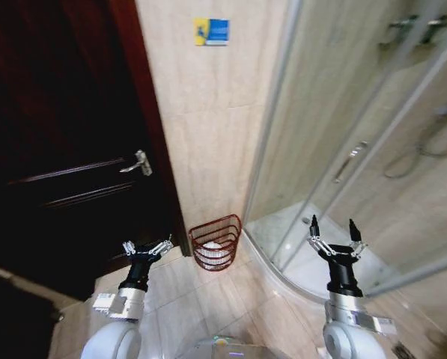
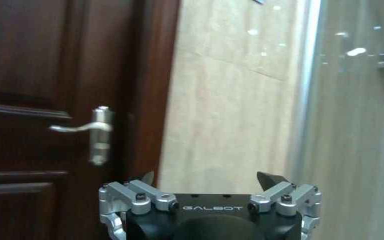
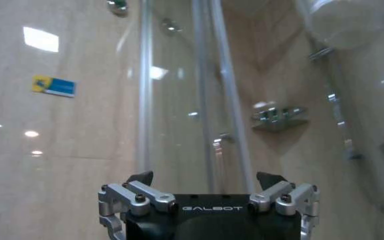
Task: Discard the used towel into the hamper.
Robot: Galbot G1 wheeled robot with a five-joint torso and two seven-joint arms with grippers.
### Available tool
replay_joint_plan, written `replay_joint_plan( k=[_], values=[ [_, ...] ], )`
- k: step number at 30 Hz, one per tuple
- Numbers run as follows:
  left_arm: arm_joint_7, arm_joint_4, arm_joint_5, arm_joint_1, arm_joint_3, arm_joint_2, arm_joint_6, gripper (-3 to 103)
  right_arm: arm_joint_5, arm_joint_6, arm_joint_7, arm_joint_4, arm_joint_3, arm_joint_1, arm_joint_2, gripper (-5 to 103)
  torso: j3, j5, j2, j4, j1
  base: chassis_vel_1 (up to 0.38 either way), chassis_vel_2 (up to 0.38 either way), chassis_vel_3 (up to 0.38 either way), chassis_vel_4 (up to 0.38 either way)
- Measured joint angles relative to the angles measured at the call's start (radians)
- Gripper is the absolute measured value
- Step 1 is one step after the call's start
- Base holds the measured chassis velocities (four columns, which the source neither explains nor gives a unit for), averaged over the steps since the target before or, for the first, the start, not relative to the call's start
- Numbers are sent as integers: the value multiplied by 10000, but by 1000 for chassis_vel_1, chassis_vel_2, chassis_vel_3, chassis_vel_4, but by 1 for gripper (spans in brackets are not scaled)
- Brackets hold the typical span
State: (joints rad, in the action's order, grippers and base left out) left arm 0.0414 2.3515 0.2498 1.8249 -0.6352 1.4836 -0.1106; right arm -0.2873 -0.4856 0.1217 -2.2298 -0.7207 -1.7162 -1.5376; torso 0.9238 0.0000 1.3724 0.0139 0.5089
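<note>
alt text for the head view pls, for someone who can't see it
A small red-brown wire hamper with something white inside stands on the tiled floor against a beige wall, between a dark wooden door and a glass shower enclosure. The left gripper and right gripper are both open and empty, raised either side of it.

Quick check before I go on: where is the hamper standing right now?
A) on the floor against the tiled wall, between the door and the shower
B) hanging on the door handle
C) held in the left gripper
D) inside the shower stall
A: the hamper sits on the floor at the foot of the tiled wall, with the dark door on one side and the shower enclosure on the other.
</note>
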Motion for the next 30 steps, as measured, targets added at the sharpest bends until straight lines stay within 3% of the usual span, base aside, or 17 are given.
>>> replay_joint_plan(
  k=[19, 30],
  values=[
    [1, 0, 0, 0, 0, -1, 0, 100, 0, 0, 0, 0, 0, 0, 0, 100, 0, 0, 0, -2, 1, -127, -117, -124, -118],
    [1, 0, 0, 0, 0, -1, 0, 100, 0, 0, 0, 0, 1, 0, 0, 100, 0, 0, 0, 1, 0, -18, -28, -27, -24]
  ],
)
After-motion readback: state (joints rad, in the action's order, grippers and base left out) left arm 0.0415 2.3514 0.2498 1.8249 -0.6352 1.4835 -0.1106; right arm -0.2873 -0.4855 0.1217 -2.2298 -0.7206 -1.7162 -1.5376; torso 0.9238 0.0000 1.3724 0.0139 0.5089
